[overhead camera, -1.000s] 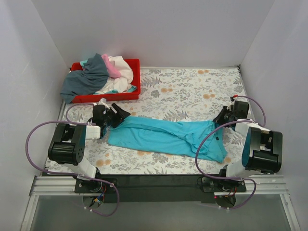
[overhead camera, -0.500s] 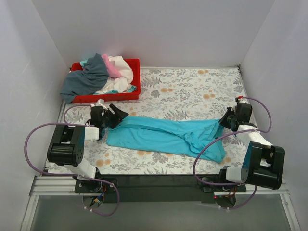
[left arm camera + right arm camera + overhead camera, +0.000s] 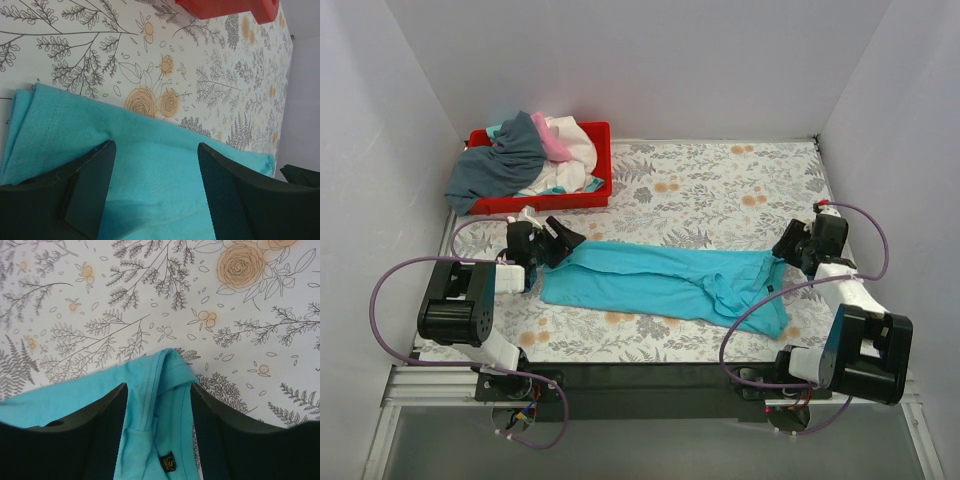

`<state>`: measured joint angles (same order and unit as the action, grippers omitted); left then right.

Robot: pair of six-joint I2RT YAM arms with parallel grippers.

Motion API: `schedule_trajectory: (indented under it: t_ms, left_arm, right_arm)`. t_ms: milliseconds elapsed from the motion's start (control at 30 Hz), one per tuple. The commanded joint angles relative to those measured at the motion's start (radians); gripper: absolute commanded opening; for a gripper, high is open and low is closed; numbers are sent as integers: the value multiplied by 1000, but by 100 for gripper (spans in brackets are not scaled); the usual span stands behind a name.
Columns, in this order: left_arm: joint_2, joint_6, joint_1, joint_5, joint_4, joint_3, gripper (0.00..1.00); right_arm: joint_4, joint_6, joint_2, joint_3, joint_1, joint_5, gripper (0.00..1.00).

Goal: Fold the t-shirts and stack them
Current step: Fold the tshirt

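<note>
A bright turquoise t-shirt [image 3: 660,282] lies stretched left to right on the flowered table cover. My left gripper [image 3: 565,240] is low over its left end. In the left wrist view the gripper [image 3: 156,147] has its jaws apart with flat turquoise cloth [image 3: 150,175] between them. My right gripper [image 3: 786,244] is at the shirt's right end. In the right wrist view it [image 3: 158,386] stands open astride the folded collar [image 3: 167,367] and its black label [image 3: 168,461]. Grey [image 3: 500,160], white [image 3: 575,150] and pink [image 3: 552,140] shirts are heaped at back left.
The red plastic tray [image 3: 603,160] holding the heap stands at the back left; its corner shows in the left wrist view [image 3: 225,7]. White walls close in the left, back and right sides. The flowered cover [image 3: 720,190] lies behind the turquoise shirt.
My right gripper has moved right slightly, and the shirt lies about as long and flat as before. My left gripper has shifted slightly left.
</note>
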<state>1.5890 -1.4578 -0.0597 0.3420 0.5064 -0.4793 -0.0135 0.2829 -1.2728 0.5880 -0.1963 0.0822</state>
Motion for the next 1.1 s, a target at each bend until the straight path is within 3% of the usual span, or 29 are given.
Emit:
schedule_trajectory:
  t_ms: [0,167,533,567,700,800,1067]
  left_arm:
    - [14,57,18,-67,-157,42,63]
    - [31,59,18,-60,-154,34,63]
    - [19,71,18,-74,-169,31,63]
    - [20,73,18,-75,-169,30,63]
    - [34,74,18,-80,-172,24,63]
    - [48,74,18,-84,-172,11,63]
    - [78,66,18,-113,-187,-42,63]
  right_arm:
    - [-17,-10,116,-14,-5,10,50]
    - [-43,-1,181,-42,23,66,51]
    - [-40,-4,12,-59,46,64,41]
    - [-40,-4,1,-57,47,54,38]
    - [-26,-10,-78,-36,54,21,13]
    - [3,-1,-154,-11,61,13,4]
    - [55,19,-335,136,112,-21,1]
